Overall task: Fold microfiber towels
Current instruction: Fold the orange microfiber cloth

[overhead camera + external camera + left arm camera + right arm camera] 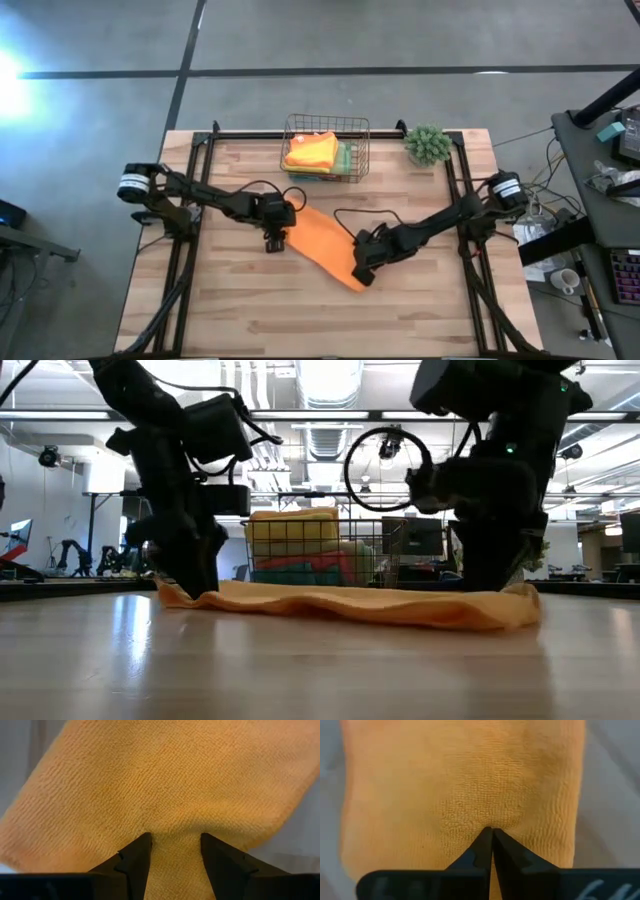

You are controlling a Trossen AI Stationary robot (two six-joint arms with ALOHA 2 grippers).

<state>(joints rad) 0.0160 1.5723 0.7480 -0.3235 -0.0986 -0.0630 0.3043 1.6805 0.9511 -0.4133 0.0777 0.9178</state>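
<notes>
An orange microfiber towel [325, 248] lies on the wooden table as a long strip, slanting from mid-left toward the near right. My left gripper [277, 243] is at its left end and my right gripper [362, 275] at its near right end, both pointing steeply down. Only the right one is shut on the cloth. In the low view the towel [350, 603] rests on the table, sagging between the two grippers. More towels, yellow-orange on top, lie in a wire basket [325, 150]. My left gripper is part open over the towel's end [175, 847], with its two fingers [135, 855] apart. The fingers come steeply from above. The cloth puckers at the fingertips and the rest spreads flat on the table. My right gripper pinches a small pucker of the towel's upper face [490, 822] between its meeting fingertips, near the strip's end. It comes steeply from above. Fine wrinkles run out from the tips. One layer or several, I cannot tell. The towel lies on the table.
The wire basket stands at the table's far middle, with a small green spiky plant [428, 145] to its right. Black frame rails [190, 250] run along both table sides. Bare wood lies near the front edge [320, 325].
</notes>
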